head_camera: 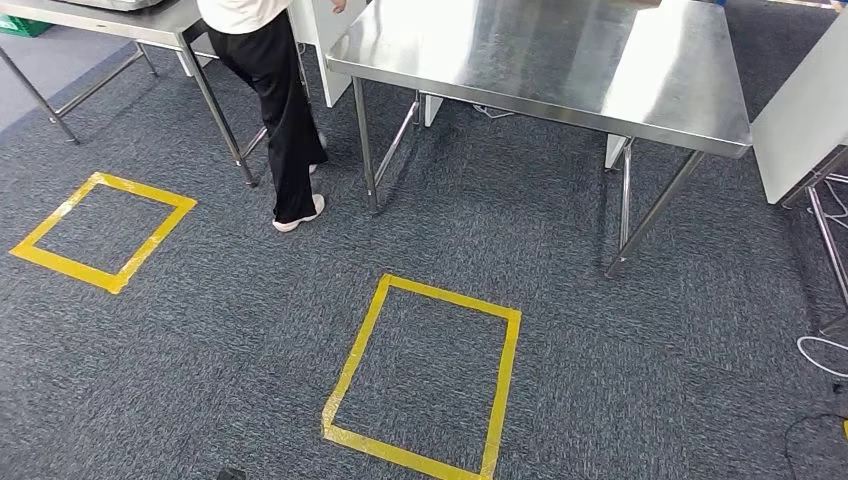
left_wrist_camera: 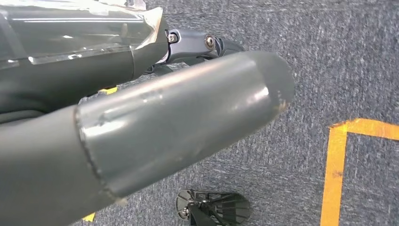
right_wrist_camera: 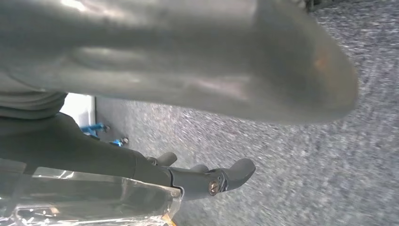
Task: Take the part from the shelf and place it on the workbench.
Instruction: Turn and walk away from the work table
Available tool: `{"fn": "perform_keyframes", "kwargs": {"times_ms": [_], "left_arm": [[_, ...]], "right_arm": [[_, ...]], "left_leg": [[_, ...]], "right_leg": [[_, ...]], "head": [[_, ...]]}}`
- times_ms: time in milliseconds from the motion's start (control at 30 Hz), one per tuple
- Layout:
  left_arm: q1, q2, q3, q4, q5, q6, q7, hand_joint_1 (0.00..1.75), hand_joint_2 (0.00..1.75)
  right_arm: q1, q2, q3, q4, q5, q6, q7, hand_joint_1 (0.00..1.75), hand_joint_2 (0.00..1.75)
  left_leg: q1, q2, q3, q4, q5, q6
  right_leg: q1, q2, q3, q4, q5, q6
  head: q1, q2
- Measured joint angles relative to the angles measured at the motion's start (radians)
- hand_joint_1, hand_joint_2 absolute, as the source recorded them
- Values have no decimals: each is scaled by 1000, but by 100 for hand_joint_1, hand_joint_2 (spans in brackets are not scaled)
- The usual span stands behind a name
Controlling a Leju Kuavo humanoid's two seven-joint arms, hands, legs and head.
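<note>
Both arms hang low over the carpet (head_camera: 620, 380); you face the workbench (head_camera: 560, 60) from a few steps back.

Your left hand (left_wrist_camera: 155, 127) points its thick thumb out over the carpet, dark fingers (left_wrist_camera: 197, 44) beyond it; your right hand (right_wrist_camera: 188, 70) lies much the same, fingers (right_wrist_camera: 221, 176) slightly curled; I cannot tell whether either hand grips anything. A clear crinkled film (left_wrist_camera: 80, 28) lies along the left fingers, and a like film (right_wrist_camera: 94, 197) along the right; it may wrap the part, but the views are too close to say. A yellow tape square (head_camera: 425, 375) marks the carpet before the workbench's near edge; a person (head_camera: 275, 100) stands by its left corner.
</note>
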Motion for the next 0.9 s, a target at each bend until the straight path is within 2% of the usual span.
{"fn": "perform_keyframes", "kwargs": {"times_ms": [33, 67, 100, 167, 200, 267, 300, 333, 367, 400, 467, 500, 533, 600, 633, 667, 700, 767, 800, 833, 867, 900], "left_arm": [[0, 0, 0, 0, 0, 2, 0, 0, 0], [0, 1, 0, 0, 0, 4, 0, 0, 0], [1, 2, 0, 0, 0, 6, 0, 0, 0], [4, 3, 0, 0, -1, 10, 0, 0, 0], [4, 3, 0, 0, -1, 11, 0, 0, 0], [5, 4, 1, 0, -1, 13, 0, 0, 0], [6, 4, 1, 0, -1, 14, 0, 0, 0], [8, 5, 1, 0, -1, 14, 0, 0, 0], [10, 5, 1, 0, -1, 15, -1, 0, 0], [11, 6, 1, 0, -1, 15, -1, 0, 0], [9, 8, 1, 0, -3, 15, -2, 0, 0], [7, 9, 1, 0, -3, 15, -3, 0, 0], [6, 10, 1, 0, -4, 15, -4, 0, 0], [6, 11, 2, 0, -3, 16, -9, 0, 0], [8, 11, 2, 0, -2, 15, -12, 0, 0], [9, 11, 2, 0, -2, 15, -15, 0, 0], [9, 12, 3, 0, -1, 16, -18, 0, 0], [9, 14, 4, 0, 1, 17, -19, 0, 0], [10, 15, 6, 0, 2, 19, -19, 0, 0], [12, 15, 8, 0, 3, 20, -19, 0, 0], [16, 15, 10, 0, 6, 22, -21, 0, 0], [19, 15, 13, 0, 9, 23, -23, 0, 0]], "right_arm": [[0, 0, 0, 0, 0, 0, 1, 0, 0], [1, 1, 1, 0, 0, 0, 2, 0, 0], [1, 1, 2, 0, 0, 0, 2, 0, 0], [0, 3, 5, 0, 2, 0, 2, 0, 0], [-1, 3, 7, 0, 3, 0, 2, 0, 0], [2, 5, 11, 0, 6, 1, 1, 0, 0], [3, 5, 13, 0, 6, 1, 1, 0, 0], [5, 5, 14, 0, 7, 2, 1, 0, 0], [5, 6, 15, 0, 8, 3, 1, 0, 0], [4, 7, 16, 1, 9, 4, 2, 0, 0], [2, 9, 18, 1, 11, 8, 3, 0, 0], [0, 10, 19, 1, 12, 10, 4, 0, 0], [-1, 10, 19, 1, 12, 11, 5, 0, 0], [-2, 10, 20, 1, 12, 12, 7, 0, 0], [-3, 10, 21, 1, 13, 12, 7, 0, 0], [-4, 10, 23, 2, 13, 12, 7, 0, 0], [-4, 11, 24, 2, 14, 13, 7, 0, 0], [-2, 12, 25, 3, 15, 15, 7, 0, 0], [0, 12, 27, 3, 15, 16, 7, 0, 0], [2, 11, 28, 3, 15, 17, 7, 0, 0], [3, 10, 31, 3, 16, 18, 7, 0, 0], [4, 9, 36, 3, 16, 19, 6, 0, 0]], "left_leg": [[-2, -6, -3, 1, 2, -6], [-2, -12, -5, 1, 3, -12], [0, -16, -8, 2, 5, -18], [3, 1, -26, 32, -17, -26], [4, 18, -46, 73, -45, -29], [4, 48, -107, 208, -118, -33], [4, 53, -133, 267, -141, -34], [4, 56, -147, 299, -147, -33], [5, 59, -141, 291, -133, -32], [5, 65, -113, 243, -104, -30], [3, 95, -35, 101, -46, -24], [0, 107, -8, 49, -30, -21], [-2, 113, 4, 22, -25, -18], [-8, 100, 1, 15, -22, -9], [-8, 92, 1, 11, -19, -3], [-7, 85, 1, 7, -14, 5], [-5, 78, 0, 3, -10, 11], [-4, 62, -4, 2, -5, 18], [-5, 52, -7, 2, -4, 19], [-5, 41, -9, 2, -2, 20], [-6, 30, -10, 2, -1, 19], [-5, 18, -10, 3, 0, 18]], "right_leg": [[2, 6, 5, -16, 4, -6], [7, -1, 4, -14, 7, -13], [2, -8, 4, -14, 9, -20], [-4, -24, 5, -15, 16, -36], [-6, -33, 4, -17, 19, -45], [2, -52, 1, -16, 20, -55], [6, -63, 0, -16, 20, -56], [8, -74, 0, -16, 20, -57], [10, -83, 0, -16, 19, -57], [10, -92, 1, -16, 19, -57], [16, -106, 3, -13, 16, -54], [20, -113, 3, -12, 14, -52], [24, -119, 2, -11, 13, -48], [28, -133, 2, -12, 12, -41], [27, -131, 0, -8, 9, -36], [26, -117, -8, 8, -2, -33], [24, -96, -25, 46, -24, -31], [19, -57, -86, 173, -85, -35], [18, -50, -115, 238, -110, -35], [18, -48, -132, 275, -120, -31], [18, -46, -129, 274, -113, -25], [16, -41, -105, 229, -90, -16]], "head": [[0, 0], [0, 0], [-1, 0], [-4, 0], [-6, 0], [-10, 0], [-10, 0], [-10, 0], [-10, 0], [-10, 0], [-10, 0], [-9, 0], [-8, 0], [-6, 0], [-6, 0], [-5, 0], [-4, 0], [-2, 0], [-1, 0], [-1, 0], [-1, 0], [-1, 0]]}}
